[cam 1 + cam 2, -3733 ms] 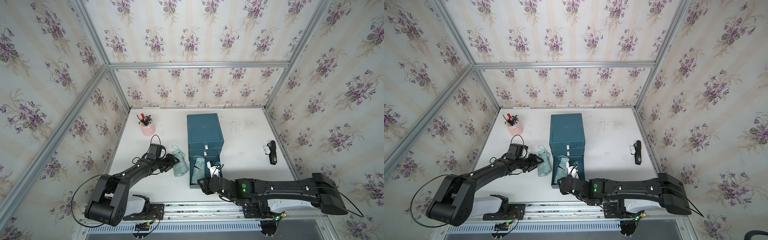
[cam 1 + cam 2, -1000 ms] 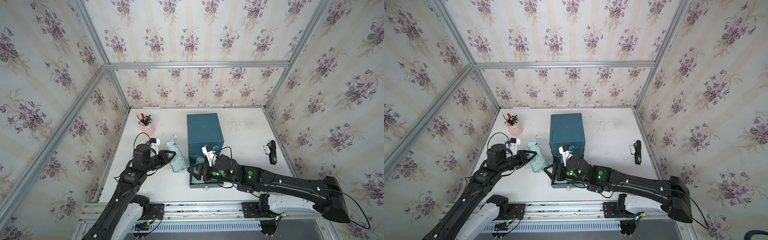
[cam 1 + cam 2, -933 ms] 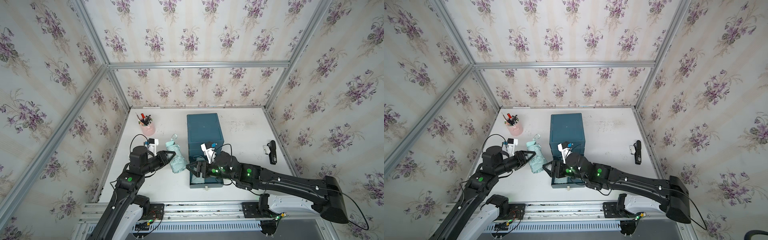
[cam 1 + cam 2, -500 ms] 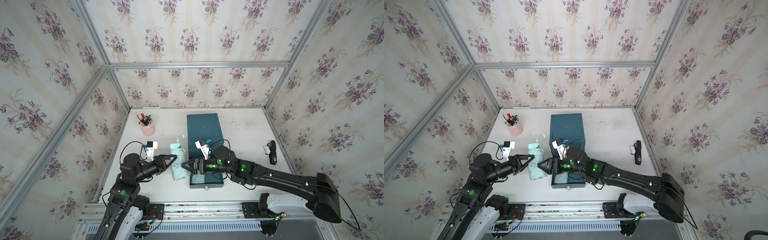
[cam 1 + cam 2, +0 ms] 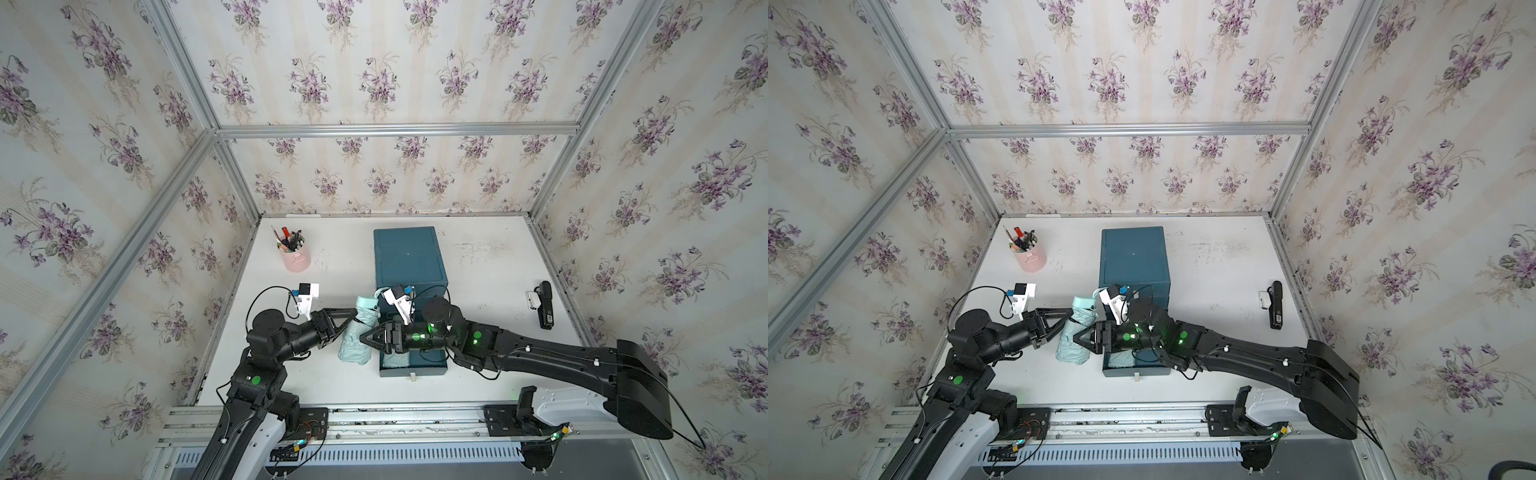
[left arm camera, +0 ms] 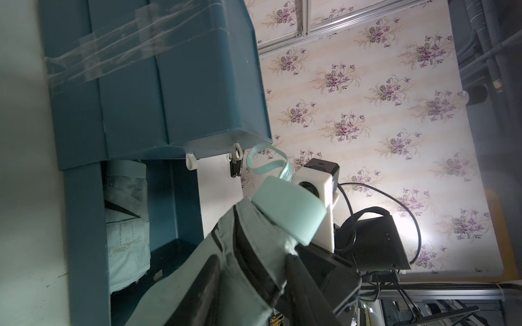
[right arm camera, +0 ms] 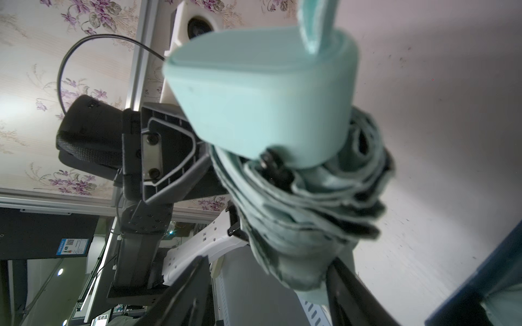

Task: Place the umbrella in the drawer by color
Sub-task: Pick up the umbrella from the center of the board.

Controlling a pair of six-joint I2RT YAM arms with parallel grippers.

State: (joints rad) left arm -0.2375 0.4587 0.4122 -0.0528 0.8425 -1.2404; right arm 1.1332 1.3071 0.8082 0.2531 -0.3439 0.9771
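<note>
Evidently, a hand-over was under way. Nearest, the bottom drawer (image 5: pixel 411 370) stood pulled out of the drawer cabinet (image 5: pixel 409 257), with a mint stored umbrella (image 5: pixel 392 360) lying along 1 side of it. Just beside it, the mint umbrella (image 5: pixel 355 338) was held tilted, handle uppermost. The left gripper (image 5: pixel 350 320) was clamped on the fabric below the handle. The right gripper (image 5: pixel 366 336) was set around the body with its jaws wider than the bundle; a gap showed at 1 finger in the right wrist view.

Judgement: the right jaws should be closed on the firm rolled body, clear of strap and loose flaps, before the left grip is released. The colours matched, so the free side of the drawer was taken as the target.

Farther back, the pen cup (image 5: pixel 296 257) was well apart.

In the earliest frame the umbrella lay on the table (image 5: pixel 316 386) under the left gripper, with the right gripper at the drawer front. It had since been raised and the right arm swung across.
</note>
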